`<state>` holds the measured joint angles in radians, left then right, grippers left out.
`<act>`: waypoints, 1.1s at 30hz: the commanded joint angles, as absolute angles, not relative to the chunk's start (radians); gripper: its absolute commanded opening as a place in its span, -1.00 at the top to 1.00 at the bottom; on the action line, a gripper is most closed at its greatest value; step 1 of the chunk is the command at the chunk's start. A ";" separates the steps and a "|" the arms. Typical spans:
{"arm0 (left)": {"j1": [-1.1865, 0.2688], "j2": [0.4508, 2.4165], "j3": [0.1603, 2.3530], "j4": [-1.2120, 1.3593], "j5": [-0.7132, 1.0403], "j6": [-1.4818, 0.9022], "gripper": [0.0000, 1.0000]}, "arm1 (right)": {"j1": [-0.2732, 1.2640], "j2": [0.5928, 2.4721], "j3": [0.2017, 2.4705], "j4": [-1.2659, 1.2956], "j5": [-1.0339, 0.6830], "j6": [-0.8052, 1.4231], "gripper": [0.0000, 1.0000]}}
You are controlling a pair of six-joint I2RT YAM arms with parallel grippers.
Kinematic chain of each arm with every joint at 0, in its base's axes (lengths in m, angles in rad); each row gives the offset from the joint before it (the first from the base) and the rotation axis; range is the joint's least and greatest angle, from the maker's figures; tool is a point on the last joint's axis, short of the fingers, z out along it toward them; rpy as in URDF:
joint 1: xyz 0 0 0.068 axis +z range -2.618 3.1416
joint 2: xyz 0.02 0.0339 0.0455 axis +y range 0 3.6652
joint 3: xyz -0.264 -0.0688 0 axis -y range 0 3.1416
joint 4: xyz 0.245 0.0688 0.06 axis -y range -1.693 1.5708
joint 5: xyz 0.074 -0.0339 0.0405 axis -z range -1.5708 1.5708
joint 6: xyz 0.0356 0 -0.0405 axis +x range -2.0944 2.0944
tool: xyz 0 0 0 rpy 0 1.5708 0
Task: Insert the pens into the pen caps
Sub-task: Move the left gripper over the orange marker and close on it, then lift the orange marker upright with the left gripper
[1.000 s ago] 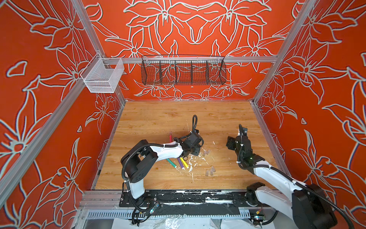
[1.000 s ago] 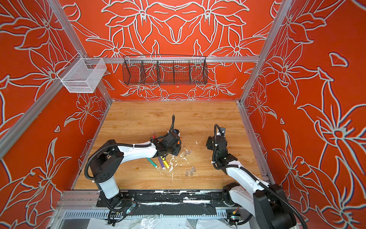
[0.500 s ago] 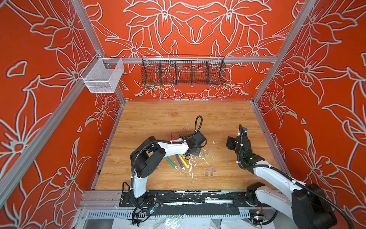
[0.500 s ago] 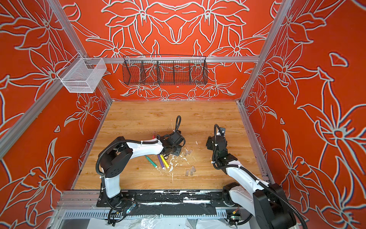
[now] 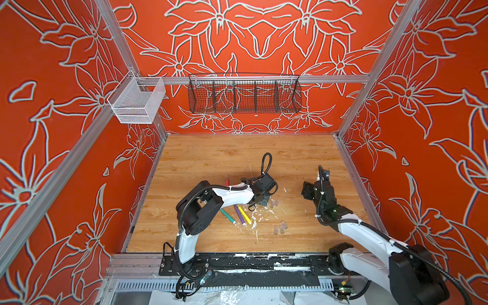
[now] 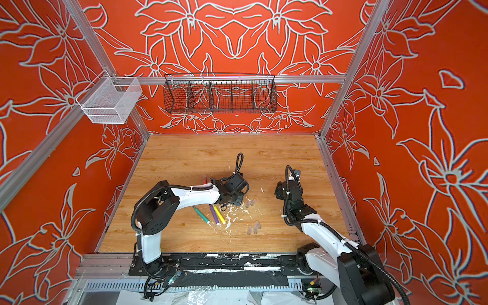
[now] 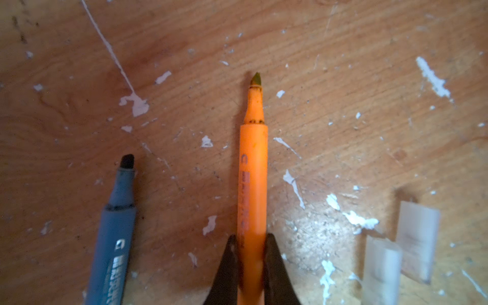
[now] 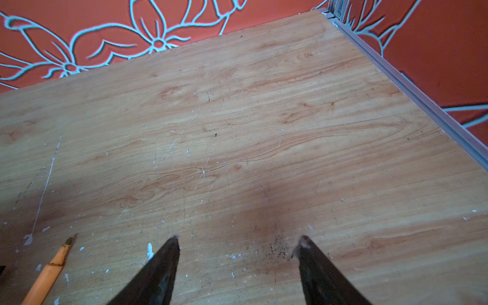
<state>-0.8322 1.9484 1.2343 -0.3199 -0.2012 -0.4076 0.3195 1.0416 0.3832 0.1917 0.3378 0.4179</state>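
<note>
My left gripper (image 7: 252, 237) is shut on the barrel of the orange pen (image 7: 252, 184), whose tip points away over the wood. A blue pen (image 7: 116, 232) lies alongside it, and two translucent pen caps (image 7: 417, 237) lie on the other side. In both top views the left gripper (image 5: 261, 200) (image 6: 233, 199) is low over the table, with green (image 5: 227, 215), purple (image 5: 239, 214) and yellow (image 5: 244, 214) pens beside its arm. A pink-red pen (image 5: 227, 182) shows behind the arm. More pen caps (image 5: 280, 227) lie nearer the front. My right gripper (image 8: 239, 240) (image 5: 307, 191) hangs open and empty over bare wood.
White paint flecks (image 5: 254, 217) dot the wood around the pens. A black wire basket (image 5: 244, 93) hangs on the back rail and a white mesh basket (image 5: 137, 101) on the left rail. An aluminium rail (image 8: 412, 87) edges the table on the right.
My left gripper has slid a little to the right over the pens and closed on the orange pen. The right arm has not moved.
</note>
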 commanded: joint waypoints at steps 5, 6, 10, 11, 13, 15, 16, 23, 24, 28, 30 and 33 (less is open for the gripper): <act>-0.831 1.812 1.188 -0.378 -0.219 -0.382 1.00 | 0.319 1.067 0.419 0.203 0.350 0.402 -0.45; -0.831 1.779 1.176 -0.377 -0.219 -0.381 1.00 | 0.319 1.077 0.425 0.205 0.364 0.403 -0.44; -0.831 1.644 1.120 -0.371 -0.203 -0.380 1.00 | 0.319 1.101 0.440 0.204 0.387 0.410 -0.42; -0.831 1.610 1.098 -0.362 -0.195 -0.381 1.00 | 0.319 1.100 0.440 0.204 0.386 0.410 -0.42; -0.831 1.541 1.041 -0.334 -0.172 -0.389 1.00 | 0.319 1.093 0.435 0.204 0.381 0.413 -0.42; -0.831 1.462 0.971 -0.293 -0.142 -0.399 1.00 | 0.319 1.080 0.426 0.205 0.374 0.414 -0.42; -0.831 1.423 0.933 -0.276 -0.125 -0.408 1.00 | 0.319 1.069 0.418 0.206 0.374 0.417 -0.42; -0.831 1.252 0.856 -0.222 -0.072 -0.421 1.00 | 0.321 0.973 0.374 0.188 0.453 0.483 -0.39; -0.832 1.253 0.871 -0.225 -0.068 -0.420 1.00 | 0.321 0.960 0.381 0.150 0.457 0.522 -0.38; -0.837 1.264 0.913 -0.189 -0.025 -0.454 1.00 | 0.334 0.882 0.369 0.191 0.287 0.612 -0.34; -0.842 1.262 0.874 -0.091 0.015 -0.467 1.00 | 0.336 0.838 0.409 0.116 0.200 0.637 -0.36; -0.859 1.267 0.786 0.056 0.020 -0.500 1.00 | 0.337 0.778 0.439 0.037 0.008 0.637 -0.44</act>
